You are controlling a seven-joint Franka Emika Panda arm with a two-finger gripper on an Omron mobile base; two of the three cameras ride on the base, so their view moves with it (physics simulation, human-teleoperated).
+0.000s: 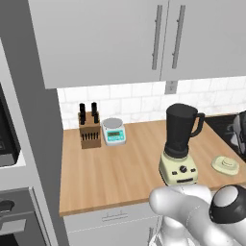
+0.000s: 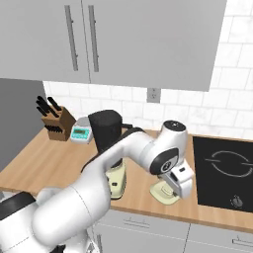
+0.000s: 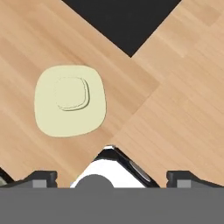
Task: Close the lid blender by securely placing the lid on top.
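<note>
The gripper (image 3: 111, 177) hangs empty with its tips spread wide, looking straight down on the lid (image 3: 70, 100), which lies flat on the worktop (image 3: 175, 113), knob up, left of centre in the hand view. Farther back, at centre right of the left base view, the blender (image 1: 180, 144) stands upright, jar uncovered, handle toward the right. No writing is readable.

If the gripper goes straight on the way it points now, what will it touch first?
Probably the bare wooden countertop. The gripper looks open, and the small round cream lid lies off to one side of its line, though depth is unclear.
</note>
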